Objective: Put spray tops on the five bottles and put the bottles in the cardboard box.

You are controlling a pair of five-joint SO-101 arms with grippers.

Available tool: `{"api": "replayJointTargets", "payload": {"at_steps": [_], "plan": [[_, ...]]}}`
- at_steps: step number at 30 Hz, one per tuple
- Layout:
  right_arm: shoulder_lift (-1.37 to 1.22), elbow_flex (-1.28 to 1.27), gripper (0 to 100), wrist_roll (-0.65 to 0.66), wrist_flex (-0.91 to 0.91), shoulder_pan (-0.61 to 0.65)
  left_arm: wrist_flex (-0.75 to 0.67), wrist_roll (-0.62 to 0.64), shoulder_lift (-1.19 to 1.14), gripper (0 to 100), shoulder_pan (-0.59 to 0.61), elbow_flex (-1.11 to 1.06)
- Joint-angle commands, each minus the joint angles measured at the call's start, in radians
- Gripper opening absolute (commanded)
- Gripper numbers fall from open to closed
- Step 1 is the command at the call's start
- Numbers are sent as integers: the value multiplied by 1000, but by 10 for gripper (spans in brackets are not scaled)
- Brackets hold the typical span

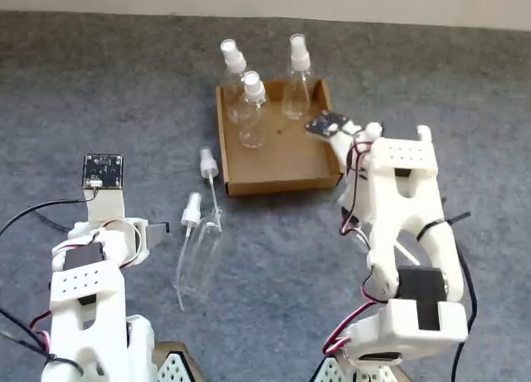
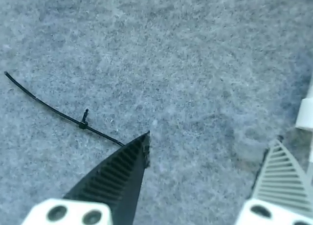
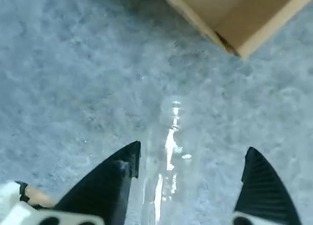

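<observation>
Clear bottle (image 1: 199, 262) lies outside; cardboard box (image 1: 282, 162) holds three topped bottles (image 1: 252, 110).

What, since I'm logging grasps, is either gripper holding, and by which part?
Nothing is held. The left gripper is open over grey carpet; the right gripper is open above a clear plastic bottle lying there, not gripping it.

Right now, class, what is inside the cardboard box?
Three clear spray bottles stand upright in the cardboard box, each with a white top on. The right arm covers part of the box's right side, so that bit cannot be checked.
</observation>
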State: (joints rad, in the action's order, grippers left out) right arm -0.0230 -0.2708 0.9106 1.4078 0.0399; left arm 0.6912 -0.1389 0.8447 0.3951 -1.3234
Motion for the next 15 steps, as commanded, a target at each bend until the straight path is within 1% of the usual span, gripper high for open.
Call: {"api": "replayJointTargets", "payload": {"at_steps": [1, 10, 12, 15], "plan": [[2, -67, 279, 14, -102, -2, -15, 5, -1, 322, 7, 4], [2, -265, 270, 15, -274, -5, -15, 5, -1, 322, 7, 2], [2, -282, 224, 8, -289, -5, -17, 5, -1, 322, 7, -4], [5, -286, 118, -6, -292, -5, -18, 5, -1, 322, 7, -15]]}}
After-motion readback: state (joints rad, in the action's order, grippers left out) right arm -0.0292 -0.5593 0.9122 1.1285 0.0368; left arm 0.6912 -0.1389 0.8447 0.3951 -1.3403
